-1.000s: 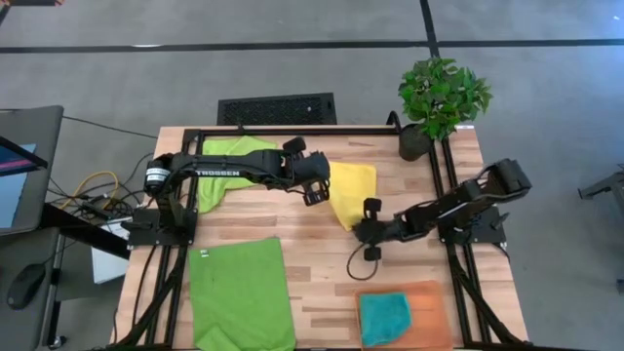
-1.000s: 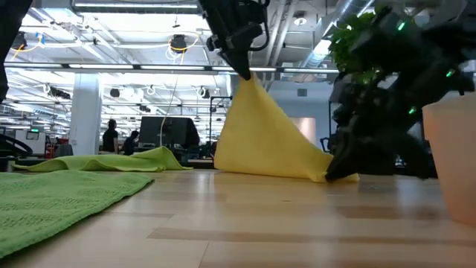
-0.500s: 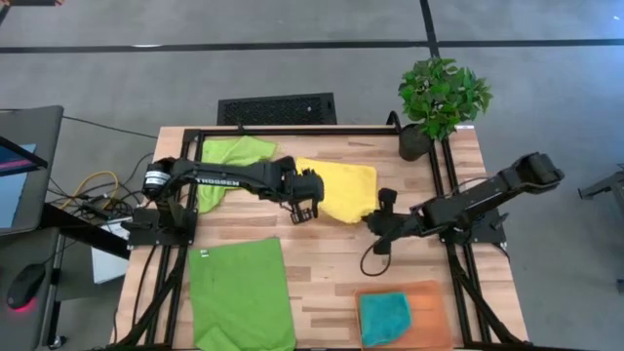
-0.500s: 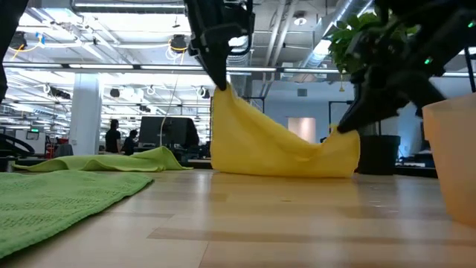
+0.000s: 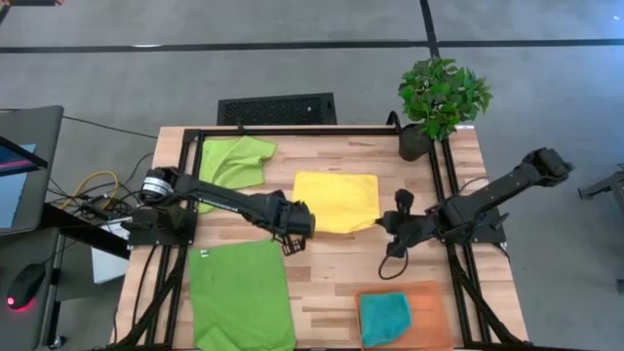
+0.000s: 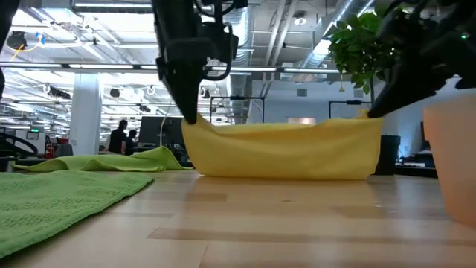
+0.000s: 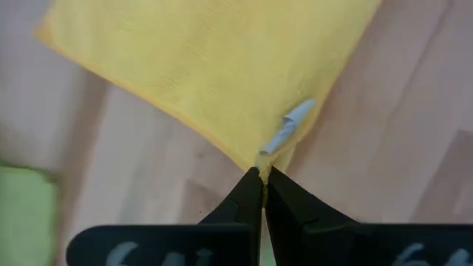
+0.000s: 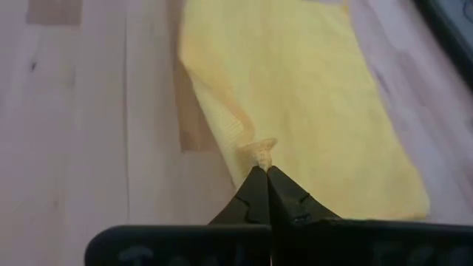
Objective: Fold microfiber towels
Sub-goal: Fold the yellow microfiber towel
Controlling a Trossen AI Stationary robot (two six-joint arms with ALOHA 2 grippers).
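Observation:
The yellow towel (image 5: 336, 202) lies spread mid-table, its near edge raised between my two grippers and its far part resting on the wood; in the low view (image 6: 282, 149) it stands as a wide band. My left gripper (image 5: 296, 223) is shut on its near left corner. My right gripper (image 5: 391, 222) is shut on its near right corner. One lime green towel (image 5: 235, 160) lies rumpled at the far left. Another (image 5: 241, 292) lies flat at the near left. The teal towel (image 5: 383, 317) rests folded on the orange mat (image 5: 429, 304). My left gripper pinches the yellow towel's near left corner (image 7: 260, 161) between its two fingers, beside a small white tag (image 7: 292, 124). The corner is held above the table (image 6: 187, 123). The edge runs nearly straight to the other gripper. My right gripper pinches the yellow towel's near right corner (image 8: 258, 152) between its two fingers, the cloth bunched into a small nub at the tips. The corner is held above the table (image 6: 368, 117), and the towel's lower part lies on the wood.
A potted plant (image 5: 441, 97) stands at the far right corner. The black frame rails (image 5: 292, 131) run along the table's sides and far edge. Bare wood (image 5: 331, 278) lies between the near green towel and the orange mat.
My left gripper has come down and gone toward the near edge with its corner. My right gripper has risen off the table and gone toward the right edge with its corner. The yellow towel has gone from a peaked tent to a wide, spread-out band.

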